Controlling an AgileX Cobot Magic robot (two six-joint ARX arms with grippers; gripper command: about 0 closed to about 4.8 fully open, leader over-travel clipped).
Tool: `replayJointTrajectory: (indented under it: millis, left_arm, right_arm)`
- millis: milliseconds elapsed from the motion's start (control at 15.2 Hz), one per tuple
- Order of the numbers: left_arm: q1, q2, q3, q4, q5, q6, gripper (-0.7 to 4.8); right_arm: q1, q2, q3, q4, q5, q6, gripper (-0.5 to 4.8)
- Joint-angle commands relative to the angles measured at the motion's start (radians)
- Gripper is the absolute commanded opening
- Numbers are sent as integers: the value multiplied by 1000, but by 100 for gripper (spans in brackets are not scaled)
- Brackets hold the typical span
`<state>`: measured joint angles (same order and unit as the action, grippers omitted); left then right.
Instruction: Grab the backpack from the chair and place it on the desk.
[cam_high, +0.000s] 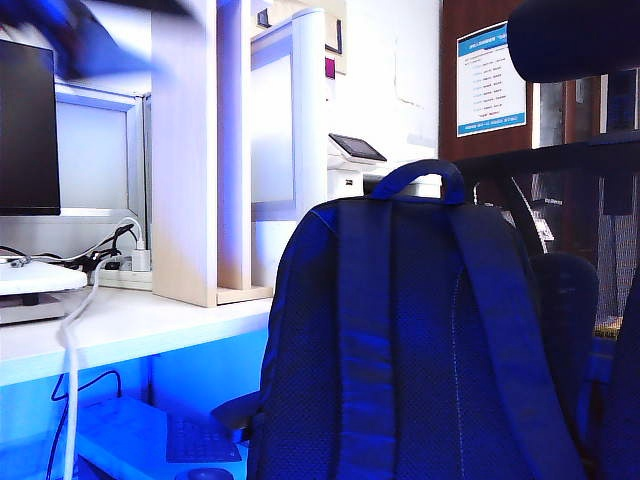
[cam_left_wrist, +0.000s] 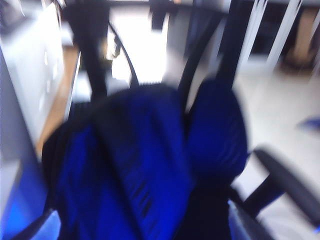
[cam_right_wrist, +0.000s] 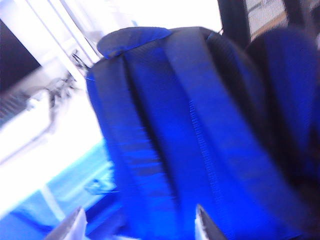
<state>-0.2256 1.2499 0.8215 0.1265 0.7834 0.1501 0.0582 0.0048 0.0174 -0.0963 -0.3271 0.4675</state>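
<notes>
Backpack (cam_high: 420, 340) is seen upright on the chair (cam_high: 570, 290), straps facing the exterior camera, just beside the desk (cam_high: 130, 325) and not yet lifted. Soft fabric that will sag and fold is to be expected, with some weight if it is filled; the top loop (cam_high: 420, 178) or a padded strap (cam_high: 365, 330) is judged the surest hold, since the broad panel offers nothing to pinch. The right gripper (cam_right_wrist: 140, 225) is held before the straps, its jaws part open and empty. The left gripper shows only its fingertips in its own blurred view, which looks down on the backpack; a dark blur high at the left of the exterior view may be its arm, and its jaws are taken to be wide.
</notes>
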Motion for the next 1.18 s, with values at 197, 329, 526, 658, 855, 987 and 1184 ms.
replayJointTrajectory:
  millis: [197, 329, 526, 658, 855, 987, 1184]
  left_arm:
    - [-90, 389, 298, -41, -74, 129, 479]
    - [-89, 510, 441, -63, -92, 132, 479]
    - [-90, 734, 693, -167, -99, 135, 479]
    - [-90, 821, 784, -245, -114, 190, 479]
    - [-90, 955, 906, -294, -129, 216, 479]
    - [-103, 1040, 954, -290, -125, 205, 479]
    - [-126, 1036, 955, -240, -69, 166, -6]
  right_arm:
    - [-1, 2, 14, 11, -72, 90, 283]
    - [-1, 2, 14, 10, -103, 90, 283]
    - [-1, 2, 14, -2, -121, 90, 283]
    - [-1, 1, 14, -16, -129, 93, 283]
    - [-1, 1, 14, -11, -148, 139, 278]
    - [-2, 1, 14, -11, -150, 139, 278]
    - [-2, 1, 14, -12, -150, 138, 273]
